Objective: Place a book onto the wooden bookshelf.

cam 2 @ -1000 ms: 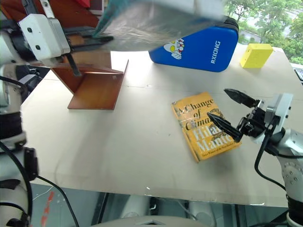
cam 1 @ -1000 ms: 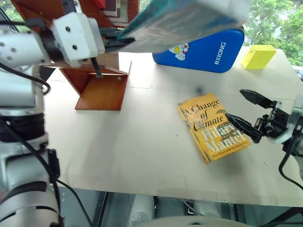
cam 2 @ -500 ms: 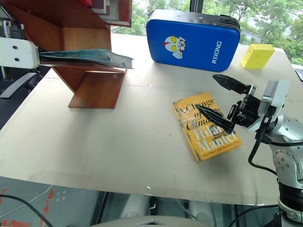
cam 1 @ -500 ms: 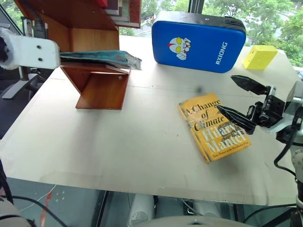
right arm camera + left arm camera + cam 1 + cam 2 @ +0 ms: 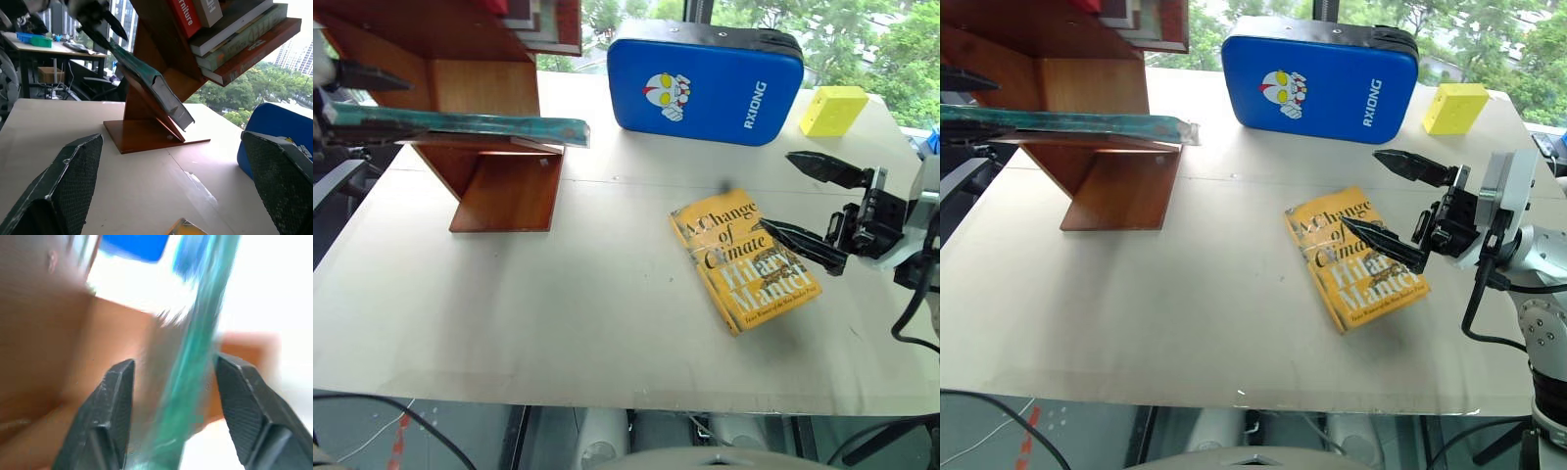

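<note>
The teal-green book [image 5: 470, 126] lies flat on a slanted board of the wooden bookshelf [image 5: 504, 191], one end sticking out past the board toward the table's middle. At the book's other end my left gripper [image 5: 173, 362] is open. One finger [image 5: 115, 411] stands on each side of the book's edge [image 5: 195, 382], with a gap at each. From the right wrist view the book [image 5: 156, 85] rests on the board with the left gripper at its far end. My right gripper [image 5: 778, 192] is open and empty, hovering over the right side of the table.
A yellow book [image 5: 744, 259], "A Change of Climate", lies on the table [image 5: 558, 313] just below the right gripper. A blue padded case [image 5: 705, 83] and a yellow block [image 5: 832, 110] stand at the back. Other books [image 5: 230, 29] sit in the bookshelf's upper compartment.
The left gripper brought the teal book down from high up onto the shelf board, then opened and drew back to the left. The right gripper rose slightly, still open.
</note>
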Tool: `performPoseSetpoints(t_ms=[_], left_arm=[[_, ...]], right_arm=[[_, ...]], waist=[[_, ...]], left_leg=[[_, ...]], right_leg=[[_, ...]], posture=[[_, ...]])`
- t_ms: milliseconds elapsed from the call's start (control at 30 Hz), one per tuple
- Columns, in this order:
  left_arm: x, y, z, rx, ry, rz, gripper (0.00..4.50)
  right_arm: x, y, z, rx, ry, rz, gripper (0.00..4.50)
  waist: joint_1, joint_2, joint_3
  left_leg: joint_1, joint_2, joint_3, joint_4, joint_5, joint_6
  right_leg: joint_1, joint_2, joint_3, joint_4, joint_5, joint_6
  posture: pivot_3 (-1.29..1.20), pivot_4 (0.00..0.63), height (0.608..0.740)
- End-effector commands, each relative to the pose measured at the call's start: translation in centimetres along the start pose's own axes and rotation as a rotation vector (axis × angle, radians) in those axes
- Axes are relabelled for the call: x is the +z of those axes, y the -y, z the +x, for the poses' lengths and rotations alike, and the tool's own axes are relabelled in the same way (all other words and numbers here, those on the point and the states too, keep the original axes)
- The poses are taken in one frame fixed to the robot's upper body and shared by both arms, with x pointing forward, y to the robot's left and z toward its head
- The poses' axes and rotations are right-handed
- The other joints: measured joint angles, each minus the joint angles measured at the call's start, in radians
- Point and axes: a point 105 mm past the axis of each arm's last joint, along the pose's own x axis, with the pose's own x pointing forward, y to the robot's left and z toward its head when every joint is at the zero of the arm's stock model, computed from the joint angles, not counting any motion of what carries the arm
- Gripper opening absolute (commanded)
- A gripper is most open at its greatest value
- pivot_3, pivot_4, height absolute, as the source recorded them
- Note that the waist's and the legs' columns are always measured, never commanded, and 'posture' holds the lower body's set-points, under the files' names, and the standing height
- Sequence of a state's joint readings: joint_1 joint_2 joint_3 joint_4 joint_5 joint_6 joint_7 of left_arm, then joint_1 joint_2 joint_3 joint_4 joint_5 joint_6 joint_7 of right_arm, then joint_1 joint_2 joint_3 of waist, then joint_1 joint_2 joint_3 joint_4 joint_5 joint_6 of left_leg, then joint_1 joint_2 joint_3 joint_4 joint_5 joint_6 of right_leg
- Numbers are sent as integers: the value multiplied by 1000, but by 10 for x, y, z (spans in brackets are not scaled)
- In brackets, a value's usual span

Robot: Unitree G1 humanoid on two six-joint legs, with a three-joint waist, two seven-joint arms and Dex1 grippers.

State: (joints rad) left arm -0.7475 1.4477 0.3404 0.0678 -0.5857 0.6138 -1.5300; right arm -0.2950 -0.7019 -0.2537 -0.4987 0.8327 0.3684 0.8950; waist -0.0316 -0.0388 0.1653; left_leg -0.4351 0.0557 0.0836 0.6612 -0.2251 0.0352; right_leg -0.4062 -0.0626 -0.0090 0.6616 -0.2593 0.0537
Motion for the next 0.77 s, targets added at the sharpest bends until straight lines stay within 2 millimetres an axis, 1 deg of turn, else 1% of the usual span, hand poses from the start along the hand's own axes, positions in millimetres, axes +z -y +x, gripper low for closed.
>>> performPoseSetpoints(t_ms=[33, 100, 133, 167, 200, 233, 300, 333, 400, 433, 467, 500, 533, 600, 700, 767], left_arm=[[43, 67, 23, -241, 218, -171, 2625], [37, 82, 38, -242, 239, -221, 2625], [23, 89, 56, -207, 272, -240, 2625], [17, 96, 69, -172, 304, -253, 2625], [1, 104, 87, -154, 303, -295, 2625], [-8, 112, 101, -145, 301, -321, 2625], [-27, 115, 126, -59, 322, -363, 2625], [-36, 119, 136, -40, 321, -383, 2625], [-60, 123, 150, 33, 291, -409, 2625], [-80, 126, 152, 64, 241, -432, 2625], [-96, 133, 153, 73, 193, -423, 2625], [-107, 138, 151, 79, 172, -424, 2625], [-119, 138, 147, 104, 157, -453, 2625], [-133, 145, 140, 108, 120, -448, 2625], [-157, 150, 125, 106, 52, -475, 2625], [-164, 150, 118, 107, 35, -498, 2625]], right_arm=[[1, 4, 2, -2, -33, -7, 4500], [-4, 10, -4, -29, -71, -13, 4500], [-10, 15, -11, -64, -112, -14, 4500], [-15, 19, -18, -88, -140, -14, 4500], [-25, 22, -27, -131, -199, -22, 4500], [-32, 24, -36, -159, -241, -30, 4500], [-51, 28, -61, -235, -358, -41, 4500], [-57, 27, -74, -262, -396, -38, 4500], [-66, 22, -99, -312, -467, -2, 4500], [-72, 18, -117, -344, -514, 21, 4500], [-76, 14, -137, -370, -562, 43, 4500], [-78, 9, -154, -386, -604, 57, 4500], [-79, 6, -169, -406, -644, 69, 4500], [-78, 4, -196, -446, -691, 86, 4500], [-78, -1, -226, -486, -760, 106, 4500], [-78, -2, -237, -507, -780, 121, 4500]], waist=[[9, 4, 1], [20, 10, 2], [24, 14, 0], [27, 14, 0], [27, 12, 1], [27, 11, 1], [29, 9, -1], [34, 9, -1], [38, 8, -2], [43, 10, -2], [44, 11, -3], [44, 11, -4], [44, 11, -4], [43, 11, -4], [42, 12, -4], [41, 12, -5]], left_leg=[[1, -1, 0, 0, 0, 0], [5, -2, -2, 0, 0, 0], [7, -2, -3, 0, -1, 1], [10, -2, -5, -1, -1, 2], [15, -2, -4, -1, -2, 3], [18, -2, -5, -1, -2, 3], [21, -2, -4, -1, -2, 3], [21, -3, -4, -1, -2, 3], [21, -4, -3, 0, -2, 4], [20, -4, -3, -1, -2, 4], [21, -5, -2, -1, -2, 4], [22, -8, -1, -3, -2, 4], [22, -8, -1, -5, -2, 4], [21, -8, 0, -8, -2, 4], [22, -4, 1, -8, -3, 4], [23, -3, 2, -8, -3, 4]], right_leg=[[1, -2, 0, 1, -1, 1], [5, -2, -1, 1, -1, 2], [7, -1, -1, 1, -1, 2], [10, -1, -3, 1, -1, 1], [15, -1, -2, 3, -1, 1], [19, 1, -2, 2, -1, 0], [21, 1, -2, 1, -1, 0], [22, 1, -1, 1, -1, 0], [22, 0, 0, 0, 0, -1], [22, 0, 0, -1, 0, -1], [22, 0, 1, -1, 0, -1], [22, 0, 2, -2, -1, -1], [21, 0, 2, -4, -1, -1], [19, -1, 3, -5, -2, -4], [19, -1, 3, -5, -3, -5], [19, -2, 3, -5, -3, -5]], posture=[[0, 150, 740], [0, 150, 740], [0, 150, 740], [0, 150, 740], [0, 150, 740], [0, 150, 740], [0, 150, 740], [0, 150, 740], [0, 150, 740], [0, 150, 740], [0, 150, 740], [0, 150, 740], [0, 150, 740], [0, 150, 740], [0, 150, 740], [0, 150, 740]])
